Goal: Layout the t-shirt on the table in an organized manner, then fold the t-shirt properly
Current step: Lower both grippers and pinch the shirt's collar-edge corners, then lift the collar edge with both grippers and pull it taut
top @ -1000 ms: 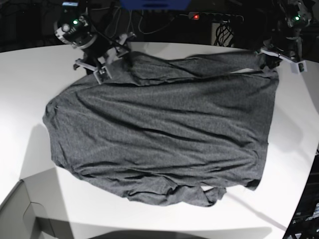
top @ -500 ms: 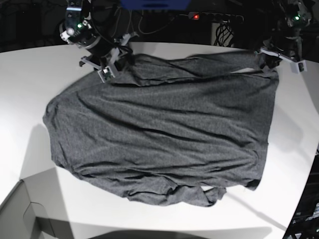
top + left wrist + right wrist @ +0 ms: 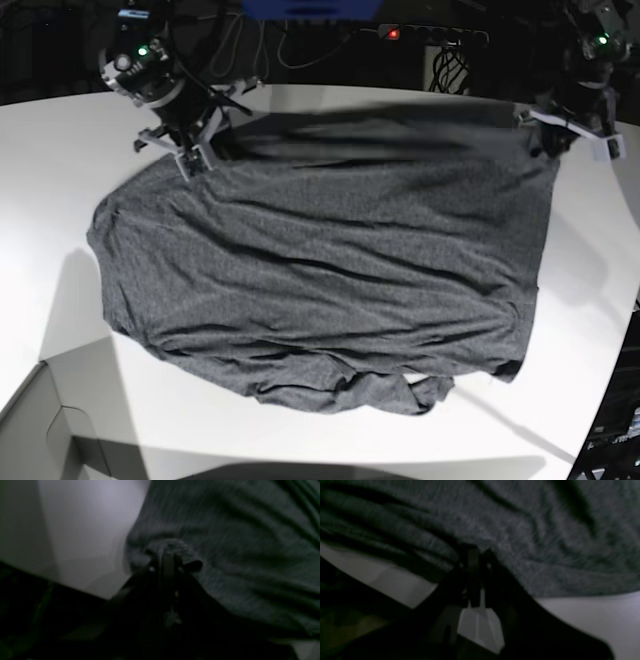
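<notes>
The dark grey t-shirt [image 3: 330, 270] lies spread over the white table [image 3: 60, 170], its far edge pulled taut and blurred between both arms. My right gripper [image 3: 200, 150] is at the shirt's far left corner, shut on a bunch of the cloth [image 3: 495, 530] as the right wrist view shows. At the far right corner my left gripper [image 3: 545, 135] is shut on a gathered fold of the shirt [image 3: 172, 547]. The near hem is rumpled [image 3: 400, 385].
A grey box corner [image 3: 40, 430] sits at the near left of the table. The table's curved edge runs down the right side [image 3: 610, 360]. Cables and dark equipment stand behind the far edge [image 3: 420, 35].
My right gripper closed on the shirt's far left corner. The far edge of the shirt has lifted and stretched straight between the two grippers.
</notes>
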`<state>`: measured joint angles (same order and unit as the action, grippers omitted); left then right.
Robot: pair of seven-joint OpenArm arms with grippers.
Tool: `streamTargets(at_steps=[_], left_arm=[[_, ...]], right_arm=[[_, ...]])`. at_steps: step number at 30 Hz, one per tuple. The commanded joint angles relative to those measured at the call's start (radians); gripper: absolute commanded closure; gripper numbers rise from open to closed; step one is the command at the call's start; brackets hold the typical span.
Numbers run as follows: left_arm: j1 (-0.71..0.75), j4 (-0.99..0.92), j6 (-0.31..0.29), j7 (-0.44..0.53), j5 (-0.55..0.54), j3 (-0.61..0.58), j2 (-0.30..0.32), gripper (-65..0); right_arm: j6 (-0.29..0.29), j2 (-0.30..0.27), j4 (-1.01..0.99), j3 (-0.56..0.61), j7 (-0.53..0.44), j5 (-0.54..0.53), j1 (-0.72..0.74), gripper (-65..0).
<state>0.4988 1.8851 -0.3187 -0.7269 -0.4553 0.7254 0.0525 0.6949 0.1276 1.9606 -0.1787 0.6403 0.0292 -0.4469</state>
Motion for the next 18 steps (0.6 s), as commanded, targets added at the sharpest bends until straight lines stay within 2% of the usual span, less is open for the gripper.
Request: streamTargets(at_steps=[1,7,12,18], left_arm=[[0.004,0.029,-0.001,0.019,-0.007,0.007,0.019,-0.1],[-0.015,0.041,-0.001,0.019,-0.007,0.009,0.027,-0.1],[-0.055,0.032,-0.001,0.017,-0.007,0.079,0.023,-0.1],[-0.091,0.032,-0.003,0.017,-0.007,0.099,0.027,-0.1]], right_arm=[[0.003,0.001,0.024,-0.002,-0.018,-0.013,-0.002,0.0],[0.003,-0.001,0.03,0.006,-0.018,-0.012,0.012,0.0],[0.003,-0.004,0.027,0.008,-0.017,-0.01,0.044,0.0],[0.003,-0.009,0.003,0.009,-0.015,-0.01,0.129,0.0]])
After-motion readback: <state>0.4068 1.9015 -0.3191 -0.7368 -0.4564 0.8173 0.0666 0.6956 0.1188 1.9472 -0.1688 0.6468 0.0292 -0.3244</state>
